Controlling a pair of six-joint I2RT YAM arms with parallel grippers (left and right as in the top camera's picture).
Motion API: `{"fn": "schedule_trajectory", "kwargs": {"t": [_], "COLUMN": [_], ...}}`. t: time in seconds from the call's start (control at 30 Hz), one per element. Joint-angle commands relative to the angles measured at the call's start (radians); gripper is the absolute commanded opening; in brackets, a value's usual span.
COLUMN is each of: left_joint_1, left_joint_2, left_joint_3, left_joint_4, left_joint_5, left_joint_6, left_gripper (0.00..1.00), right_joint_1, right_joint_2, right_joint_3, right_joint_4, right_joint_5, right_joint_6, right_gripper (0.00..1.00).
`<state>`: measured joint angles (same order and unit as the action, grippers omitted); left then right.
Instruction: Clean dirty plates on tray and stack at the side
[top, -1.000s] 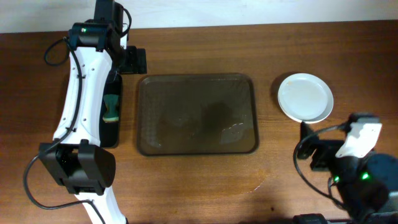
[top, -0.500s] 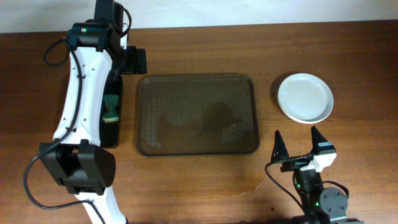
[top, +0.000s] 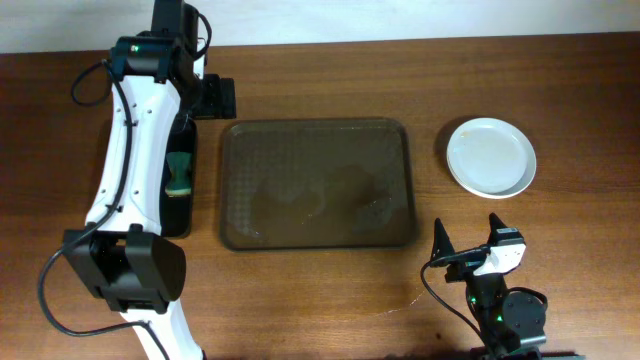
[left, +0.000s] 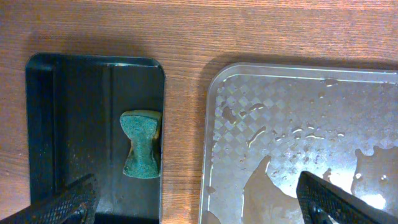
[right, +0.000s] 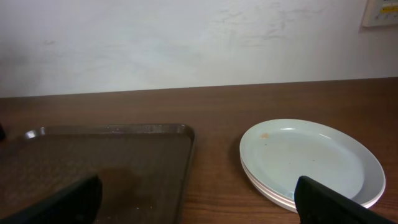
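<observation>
Two grippers are seen with their jaws spread wide and nothing held between them. The left gripper (left: 200, 208) is hung above the strip of table (top: 300, 300) between a black tray (left: 68, 112) and the brown tray (left: 298, 124), so that both are framed by its fingers from above. A green sponge (left: 142, 144) is laid in the black tray, against or just beside its right wall. Patches and drops of water are spread over the textured surface of the brown tray. The plates (top: 491, 157) are stacked on the table just to the right of the brown tray, apart from it. At least two rims are made out in the right wrist view, but the exact count cannot be told. A small orange speck (right: 264, 135) is seen on the top plate. The right gripper (top: 466, 238) is held low near the front edge of the table and pointed toward the far wall, with the brown tray ahead on its left and the plates ahead on its right.
</observation>
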<state>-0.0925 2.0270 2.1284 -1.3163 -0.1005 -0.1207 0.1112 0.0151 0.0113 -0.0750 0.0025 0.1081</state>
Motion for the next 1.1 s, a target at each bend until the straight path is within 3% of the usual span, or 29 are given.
{"fn": "schedule_trajectory", "kwargs": {"t": [0.0, 0.2, 0.3, 0.33, 0.37, 0.47, 0.63, 0.73, 0.93, 1.07], "left_joint_1": [-0.001, 0.005, -0.017, -0.022, -0.023, -0.013, 0.067, 0.112, 0.132, 0.155], "left_joint_2": [-0.013, -0.018, -0.117, -0.170, -0.294, -0.602, -1.088, -1.387, -1.826, -1.952], "left_joint_3": [0.012, 0.011, -0.067, -0.132, -0.297, -0.702, -1.274, -1.569, -1.968, -2.041], "left_joint_4": [0.002, -0.001, 0.131, 0.207, 0.359, 0.616, 0.920, 1.105, 1.265, 1.275], "left_joint_5": [0.007, -0.009, 0.005, 0.028, 0.074, 0.086, 0.102, 0.147, 0.146, 0.146], "left_joint_6": [0.009, 0.010, 0.029, 0.052, 0.107, 0.199, 0.206, 0.285, 0.348, 0.426], "left_gripper": [0.99, 0.99, 0.99, 0.99, 0.99, 0.99, 0.99, 0.99, 0.99, 0.99], "right_joint_1": [0.006, 0.006, 0.006, 0.006, 0.006, 0.006, 0.006, 0.006, 0.006, 0.006], "right_joint_2": [-0.006, -0.006, -0.006, -0.006, -0.006, -0.006, -0.006, -0.006, -0.006, -0.006], "right_joint_3": [-0.006, -0.006, -0.006, -0.006, -0.006, -0.006, -0.006, -0.006, -0.006, -0.006], "right_joint_4": [-0.005, -0.005, -0.005, -0.005, -0.005, -0.005, -0.005, -0.005, -0.005, -0.005], "right_joint_5": [0.002, 0.002, 0.002, 0.002, 0.002, 0.002, 0.002, 0.002, 0.002, 0.002], "right_joint_6": [0.000, 0.000, 0.000, 0.000, 0.000, 0.000, 0.000, 0.000, 0.000, 0.000], "right_gripper": [0.98, 0.98, 0.98, 0.98, 0.98, 0.98, 0.98, 0.98, 0.98, 0.98]}}
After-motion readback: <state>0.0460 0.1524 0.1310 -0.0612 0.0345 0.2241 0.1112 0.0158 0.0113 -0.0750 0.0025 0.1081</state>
